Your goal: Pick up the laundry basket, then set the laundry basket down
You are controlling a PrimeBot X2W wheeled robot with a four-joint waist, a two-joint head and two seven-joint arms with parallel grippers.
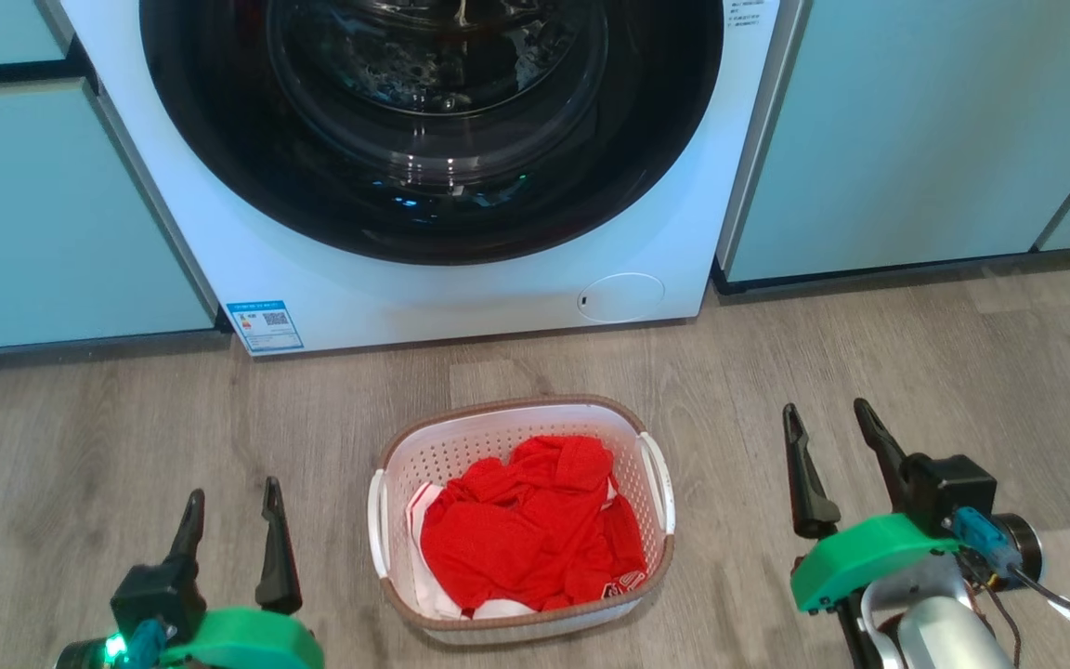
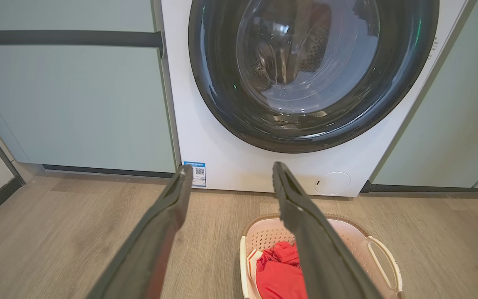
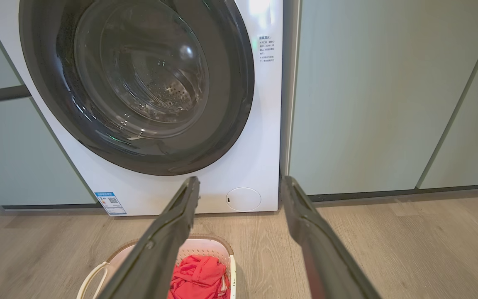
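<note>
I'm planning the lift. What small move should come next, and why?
Probably move inward and down toward the side handles: the left gripper and right gripper hang open either side of the laundry basket, which sits ungrasped on the floor.

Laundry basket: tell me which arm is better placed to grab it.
Left, probably: the left fingers, open, sit close beside the handle of the laundry basket; the right fingers stand farther off.

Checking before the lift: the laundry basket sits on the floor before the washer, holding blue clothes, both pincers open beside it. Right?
The clothes in the laundry basket are red, not blue, as the head view shows. The rest stands.
</note>
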